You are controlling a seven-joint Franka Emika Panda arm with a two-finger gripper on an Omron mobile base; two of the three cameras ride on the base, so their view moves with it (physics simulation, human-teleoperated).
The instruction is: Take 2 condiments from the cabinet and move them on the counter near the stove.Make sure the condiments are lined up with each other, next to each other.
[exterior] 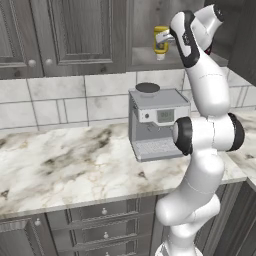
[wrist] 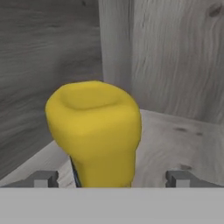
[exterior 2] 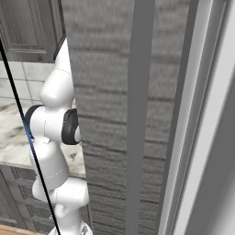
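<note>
The squat yellow squeeze bottle with a pale cap stood upside down, cap on the shelf, in the open compartment of the grey wood-grain wall cabinet, above the boxy silver coffee machine. That machine rested on the white-beige marble-patterned counter with brown veins. The white robot arm reached up into the compartment, and the two-finger gripper was around the bottle. In the hand view the yellow bottle sat between the two small grey fingertips, which stood wide apart on both sides of it and did not press it, so the pincer was open and held nothing. A thin blue mark showed low on the bottle's left side. The grey cabinet walls met in a corner behind the bottle.
</note>
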